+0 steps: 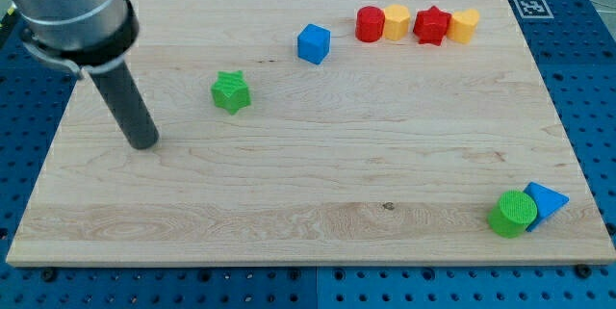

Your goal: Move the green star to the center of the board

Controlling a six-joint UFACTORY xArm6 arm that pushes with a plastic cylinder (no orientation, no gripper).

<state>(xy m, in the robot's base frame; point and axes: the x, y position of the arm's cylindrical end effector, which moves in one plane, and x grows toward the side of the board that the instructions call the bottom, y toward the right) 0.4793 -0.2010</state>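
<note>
One green star (231,91) sits upper-left on board (318,222); my tip (144,142) is left of it, apart, w/ nothing held.

Green star (231,91): a small bright-green block of star outline, lying flat on the wooden table (289,184). It sits apart from my tip (144,142), toward the view's right and slightly toward the view's top of it.

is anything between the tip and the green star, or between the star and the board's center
Nothing visible. My tip sits to the view's left of the green star with bare board between, and the stretch toward the center holds no blocks.
</note>
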